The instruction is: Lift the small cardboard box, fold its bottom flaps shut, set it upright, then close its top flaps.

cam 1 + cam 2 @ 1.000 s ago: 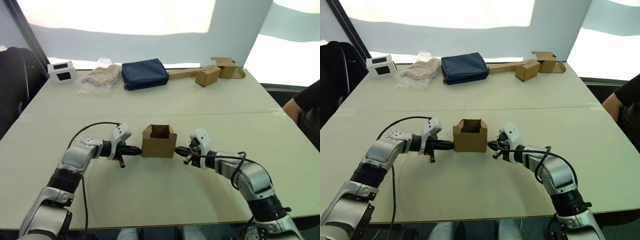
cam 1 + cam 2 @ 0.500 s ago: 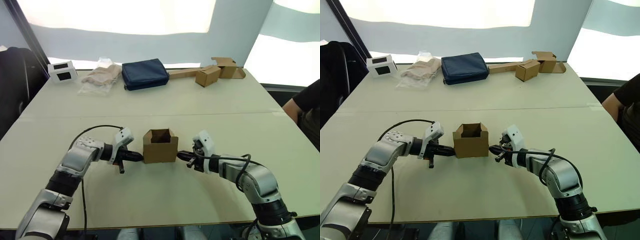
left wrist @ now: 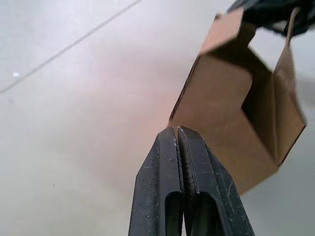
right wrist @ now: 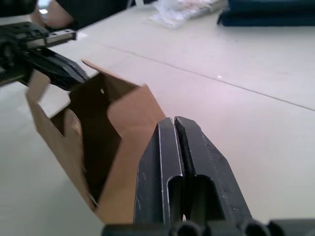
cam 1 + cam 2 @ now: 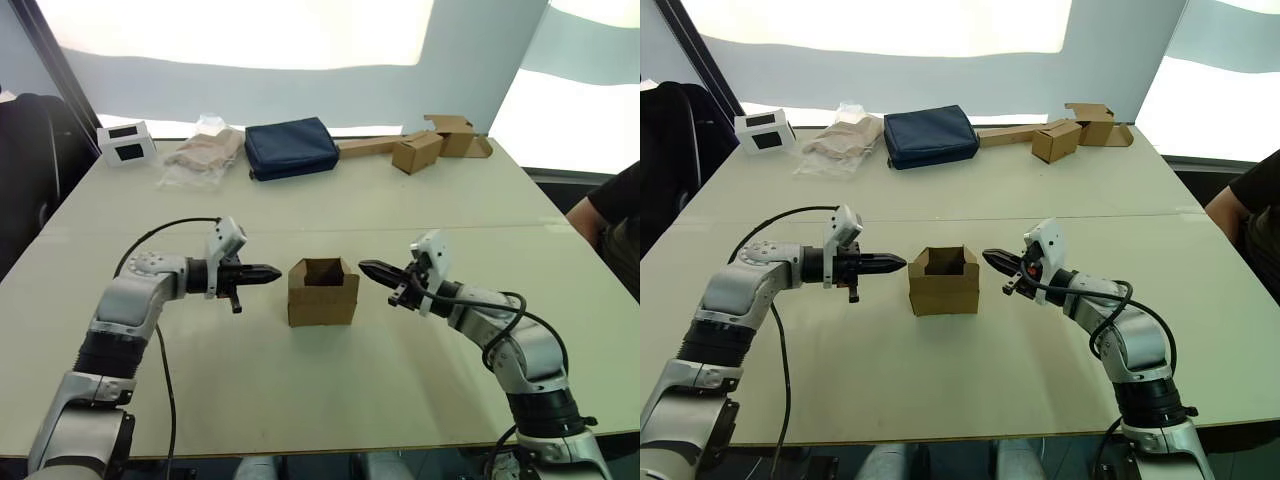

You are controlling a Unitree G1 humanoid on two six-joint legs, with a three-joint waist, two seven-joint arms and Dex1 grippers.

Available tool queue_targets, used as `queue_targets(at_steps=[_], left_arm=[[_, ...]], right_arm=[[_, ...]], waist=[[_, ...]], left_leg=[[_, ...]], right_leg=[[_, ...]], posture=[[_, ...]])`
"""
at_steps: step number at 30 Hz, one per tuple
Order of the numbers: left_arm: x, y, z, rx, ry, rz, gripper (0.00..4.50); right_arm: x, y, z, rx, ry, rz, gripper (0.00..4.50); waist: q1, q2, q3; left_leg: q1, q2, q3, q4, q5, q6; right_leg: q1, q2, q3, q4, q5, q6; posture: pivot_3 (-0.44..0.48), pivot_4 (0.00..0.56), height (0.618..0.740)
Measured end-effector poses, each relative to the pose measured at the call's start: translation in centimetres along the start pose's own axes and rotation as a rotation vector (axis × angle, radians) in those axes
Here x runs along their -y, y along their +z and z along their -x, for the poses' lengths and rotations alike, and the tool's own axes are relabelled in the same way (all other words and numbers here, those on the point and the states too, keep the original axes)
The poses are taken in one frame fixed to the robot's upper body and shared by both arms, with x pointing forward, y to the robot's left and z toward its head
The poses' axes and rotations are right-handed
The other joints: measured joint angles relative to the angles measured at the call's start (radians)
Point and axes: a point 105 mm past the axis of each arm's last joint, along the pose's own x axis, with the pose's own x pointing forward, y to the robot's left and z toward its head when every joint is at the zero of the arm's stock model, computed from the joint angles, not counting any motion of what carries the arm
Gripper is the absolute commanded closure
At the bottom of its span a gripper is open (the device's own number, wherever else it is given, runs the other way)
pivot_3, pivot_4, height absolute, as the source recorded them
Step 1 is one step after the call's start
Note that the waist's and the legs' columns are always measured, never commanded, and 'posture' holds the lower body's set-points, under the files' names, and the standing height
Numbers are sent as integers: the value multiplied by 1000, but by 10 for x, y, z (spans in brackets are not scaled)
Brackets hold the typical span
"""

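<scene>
A small brown corrugated cardboard box (image 5: 322,292) stands upright on the pale counter (image 5: 300,390), its top flaps (image 5: 322,269) open. The left pincer (image 5: 272,272) points at its upper left edge, fingers pressed together; the right pincer (image 5: 367,268), likewise closed, points at it from the other side, both apart from it.

1 open box (image 5: 322,291), 2 small boxes (image 5: 416,152), 1 pouch (image 5: 290,148), maybe 1 bag (image 5: 204,152).

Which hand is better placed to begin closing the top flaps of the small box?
Neither is clearly better. The left hand and right hand, both shut, sit level with the top flaps on opposite sides of the small cardboard box, each slightly apart. Probably both press together.
</scene>
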Motion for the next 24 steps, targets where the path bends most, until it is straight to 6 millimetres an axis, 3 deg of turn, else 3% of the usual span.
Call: queue_targets(at_steps=[8,15,24], left_arm=[[16,9,-11,49,-78,6,4426],[20,-11,-22,-7,-99,38,4426],[16,-21,-28,-48,-74,-16,4426]], right_arm=[[-1,-9,-11,3,83,-67,4500],[-6,-24,-16,-52,138,-38,4500],[-9,-27,-22,-101,181,114,4500]], waist=[[-1,0,0],[-2,0,0],[-6,1,-1]], left_leg=[[0,0,1,0,0,0],[0,0,1,0,0,0],[7,0,1,-2,0,0]], right_leg=[[0,0,0,0,0,0],[0,0,0,0,0,0],[5,1,0,1,0,0]], posture=[[0,150,740],[0,150,740],[0,150,740]])
